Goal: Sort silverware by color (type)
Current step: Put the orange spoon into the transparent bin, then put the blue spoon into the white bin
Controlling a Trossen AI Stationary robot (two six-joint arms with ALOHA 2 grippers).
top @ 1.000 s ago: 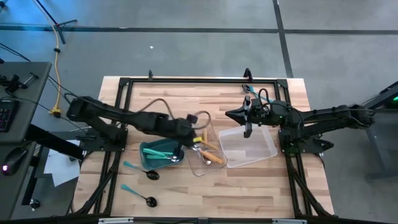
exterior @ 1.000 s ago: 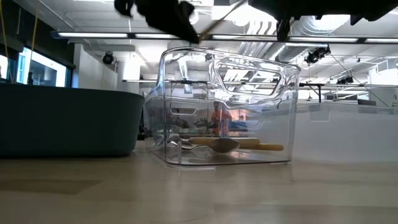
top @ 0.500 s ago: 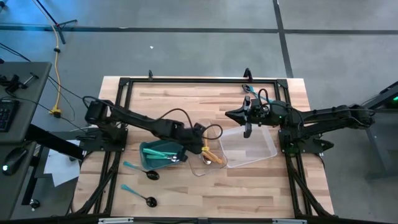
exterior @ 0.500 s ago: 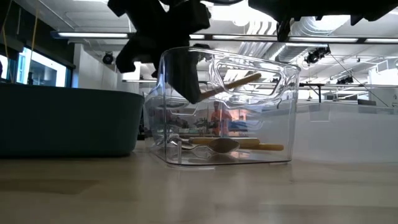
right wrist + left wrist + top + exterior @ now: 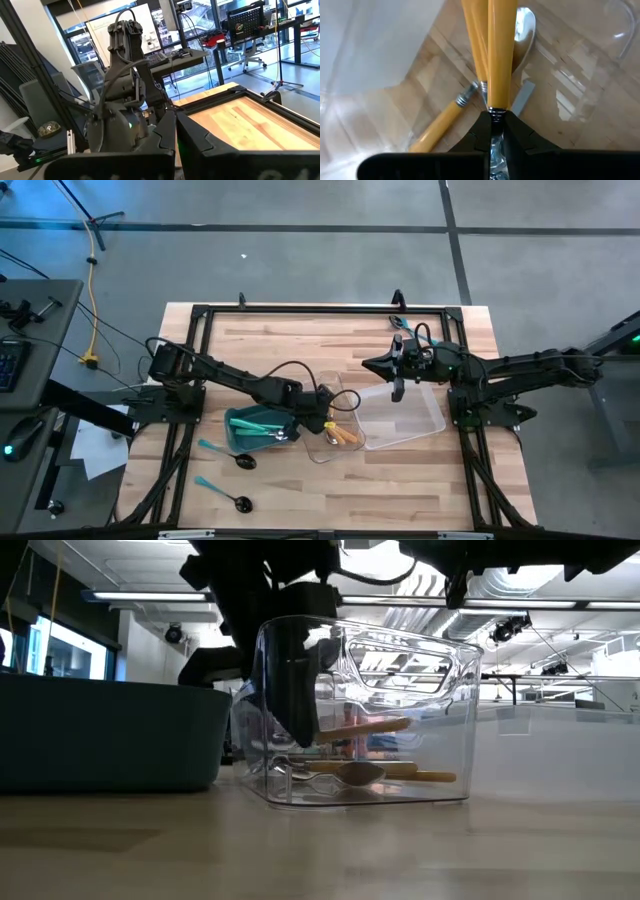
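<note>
a light wooden table (image 5: 300,480) was seen framed by black rails, with grey floor around it. near its middle a clear tray (image 5: 322,448) was placed just right of a teal bin (image 5: 245,442), and a second clear tray (image 5: 400,415) lay further right. the left gripper (image 5: 327,420) was lowered into the first tray, its fingers (image 5: 517,137) clamped tight on an orange-handled utensil (image 5: 501,55), whose handle was held above more orange-handled pieces (image 5: 445,117) lying on the tray floor. teal-handled pieces (image 5: 262,424) were gathered in the bin, and two teal-handled spoons (image 5: 222,452) were left on the table at the near left. the right gripper (image 5: 398,390) was held closed and empty over the far edge of the second tray
</note>
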